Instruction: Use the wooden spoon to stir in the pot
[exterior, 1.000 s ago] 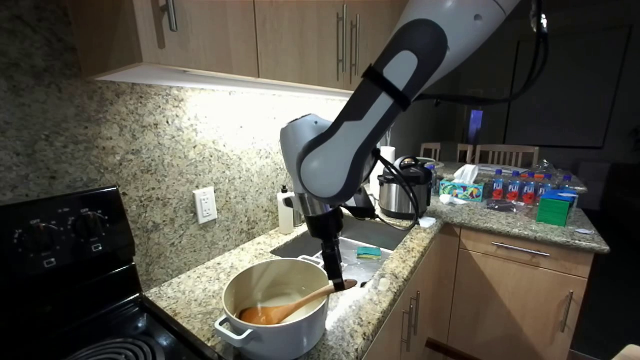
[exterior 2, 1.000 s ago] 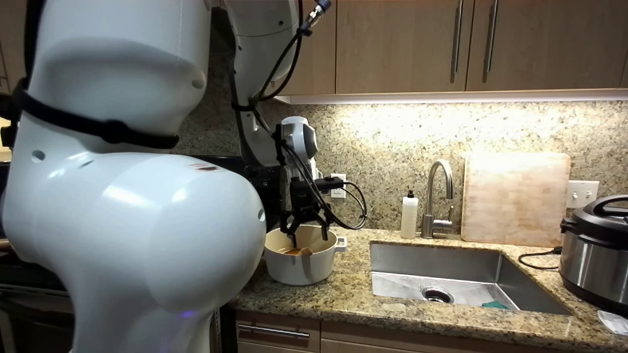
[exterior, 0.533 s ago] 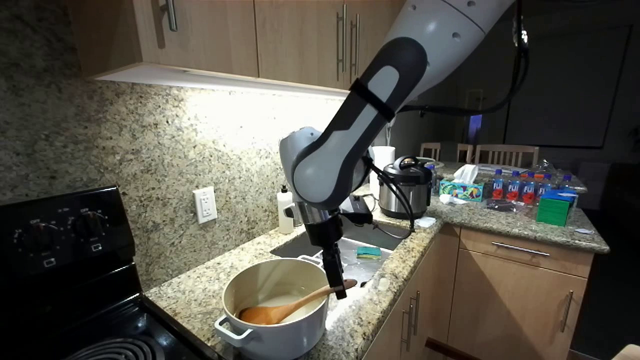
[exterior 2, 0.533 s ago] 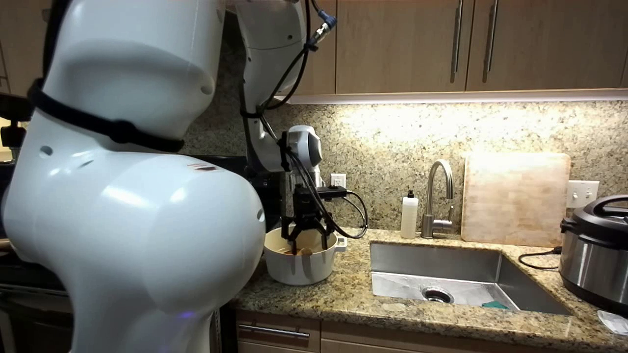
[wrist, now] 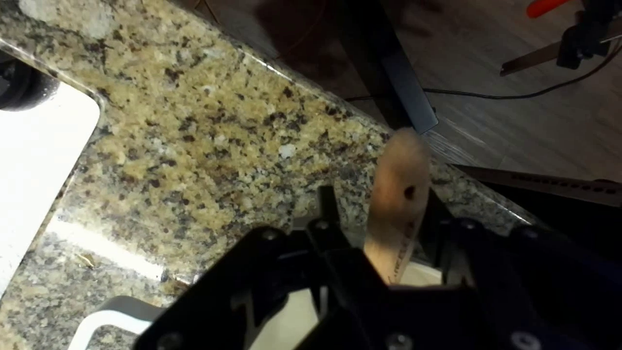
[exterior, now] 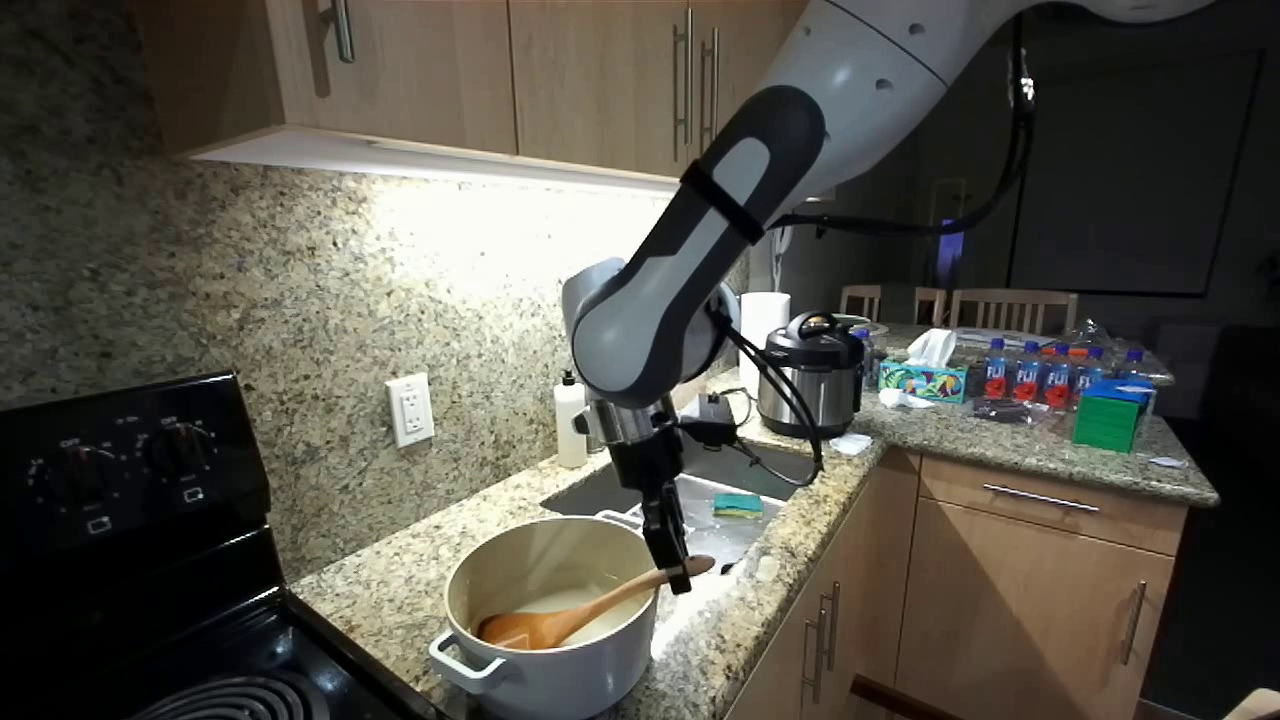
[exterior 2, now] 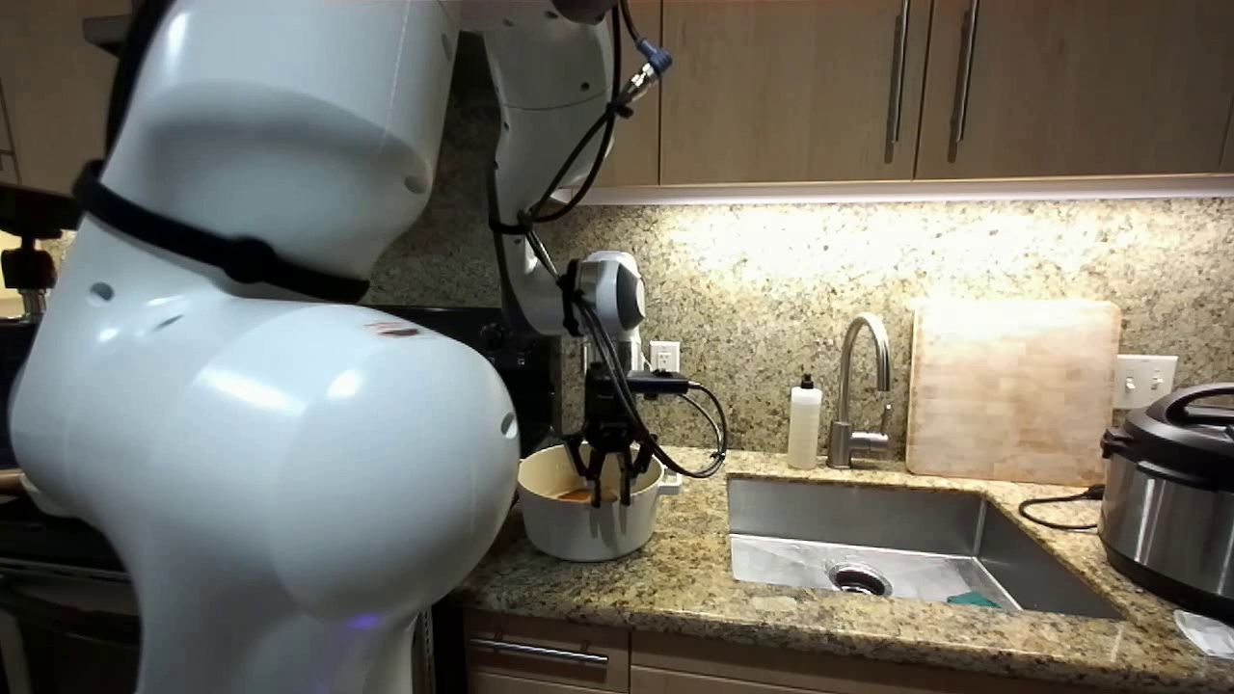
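The wooden spoon lies with its bowl inside the cream-white pot, its handle leaning out over the rim. My gripper points down at that rim, its fingers around the handle. In the wrist view the spoon's handle passes between the fingertips. A strip of counter shows between the handle and one finger; the opposite finger is partly hidden behind the handle, and whether it touches cannot be told. The jaws stand partly open.
A black stove adjoins the pot's side of the counter. Beyond the pot are the sink, a soap bottle and a faucet. The steel-and-black cooker stands farther along. The counter's front edge runs close by the handle.
My gripper has come down and shifted slightly along the handle. Its fingers have drawn much closer together around the handle. Spoon and pot look nearly unmoved.
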